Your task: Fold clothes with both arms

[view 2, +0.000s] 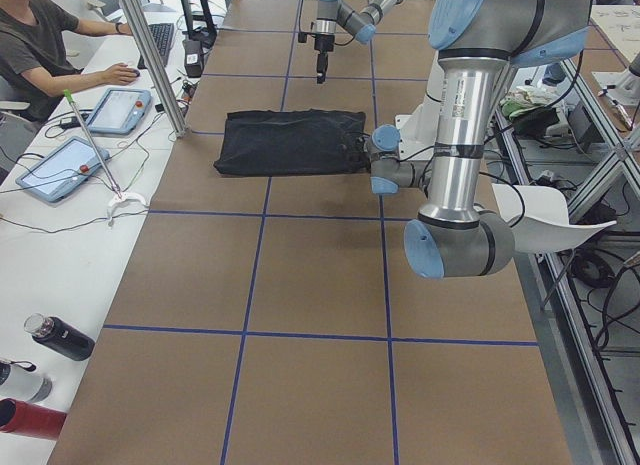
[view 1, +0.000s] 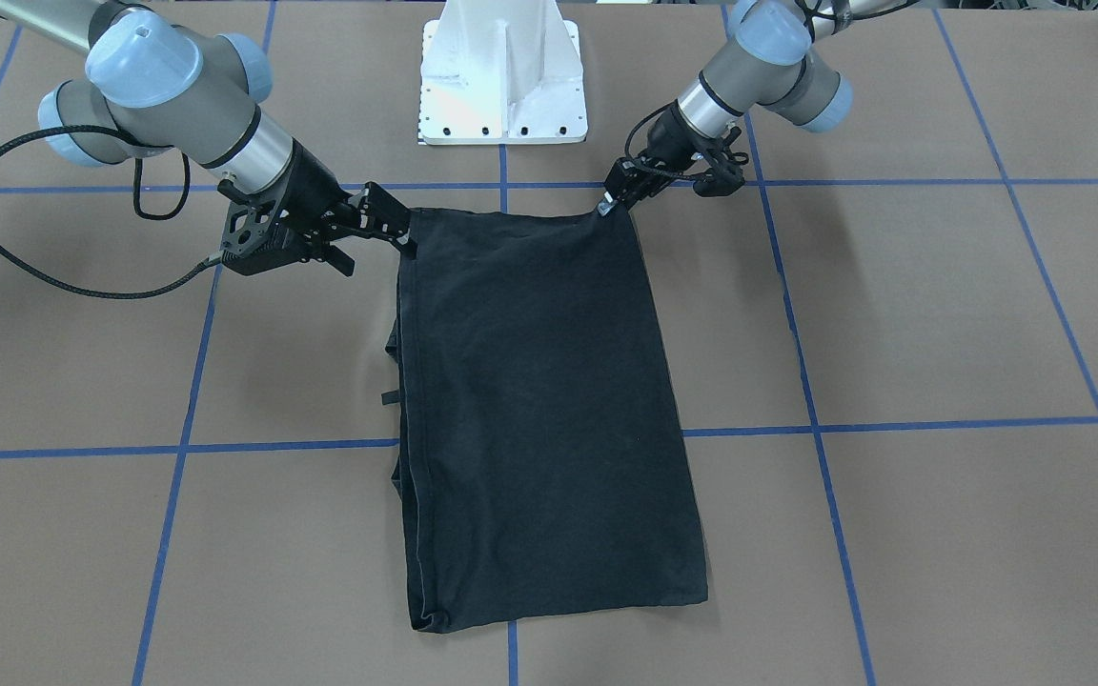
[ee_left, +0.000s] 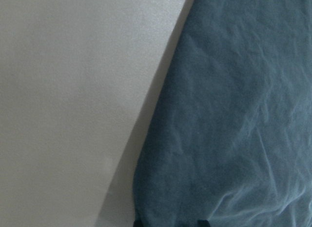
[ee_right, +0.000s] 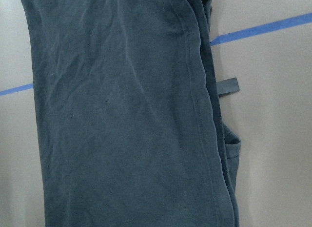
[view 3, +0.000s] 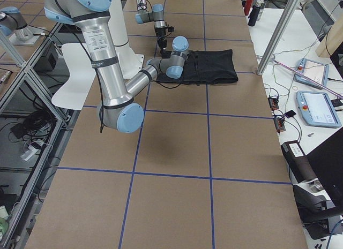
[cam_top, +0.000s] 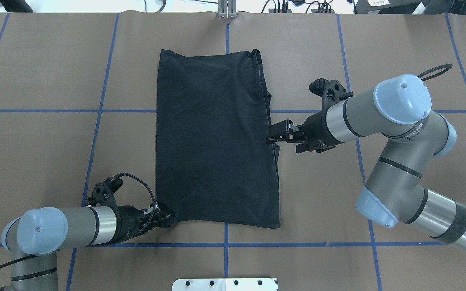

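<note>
The black T-shirt (view 1: pixel 539 400) lies flat on the table, folded into a long rectangle (cam_top: pixel 212 141); its logo print is hidden. My left gripper (cam_top: pixel 167 219) is low at the shirt's near corner on my left (view 1: pixel 609 203). In the left wrist view two dark fingertips (ee_left: pixel 202 222) stand apart at the bottom edge with fabric (ee_left: pixel 234 114) between them, so it is open. My right gripper (cam_top: pixel 272 137) hovers above the shirt's right edge (view 1: pixel 406 240), open and empty. The right wrist view looks down on the shirt (ee_right: pixel 122 114) from a height and shows a small tag (ee_right: pixel 228 86).
The white pedestal base (view 1: pixel 503 86) stands just behind the shirt's near edge. Blue tape lines (cam_top: pixel 95 111) grid the brown table. A side bench (view 2: pixel 60 165) with tablets and bottles, a seated person (view 2: pixel 40 45) and a metal post (view 2: pixel 150 55) lie beyond the table's far edge.
</note>
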`<action>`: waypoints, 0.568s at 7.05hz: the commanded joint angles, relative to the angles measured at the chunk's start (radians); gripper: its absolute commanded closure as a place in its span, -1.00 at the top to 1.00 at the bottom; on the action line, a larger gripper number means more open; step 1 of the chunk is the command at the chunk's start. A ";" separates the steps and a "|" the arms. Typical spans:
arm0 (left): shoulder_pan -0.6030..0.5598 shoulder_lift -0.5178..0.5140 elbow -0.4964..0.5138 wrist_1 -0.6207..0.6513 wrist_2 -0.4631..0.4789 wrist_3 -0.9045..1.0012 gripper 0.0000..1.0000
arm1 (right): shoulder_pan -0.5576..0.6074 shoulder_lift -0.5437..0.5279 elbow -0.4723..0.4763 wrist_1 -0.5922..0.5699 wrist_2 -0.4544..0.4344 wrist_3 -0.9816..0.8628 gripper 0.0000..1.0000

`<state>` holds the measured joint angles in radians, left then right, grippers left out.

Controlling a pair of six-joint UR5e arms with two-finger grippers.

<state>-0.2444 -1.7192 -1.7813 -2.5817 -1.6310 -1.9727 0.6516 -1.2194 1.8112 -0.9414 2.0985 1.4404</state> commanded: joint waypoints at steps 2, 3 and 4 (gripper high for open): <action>-0.001 0.003 0.000 0.002 0.000 0.000 -1.00 | -0.012 -0.003 -0.007 -0.002 -0.002 0.003 1.00; -0.003 0.001 -0.015 0.015 -0.007 0.002 -1.00 | -0.018 -0.006 -0.007 -0.002 -0.003 0.032 1.00; -0.003 -0.002 -0.026 0.020 -0.032 0.003 -1.00 | -0.045 -0.006 -0.009 -0.002 -0.014 0.073 1.00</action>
<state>-0.2463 -1.7185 -1.7937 -2.5699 -1.6418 -1.9713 0.6303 -1.2245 1.8041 -0.9432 2.0936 1.4726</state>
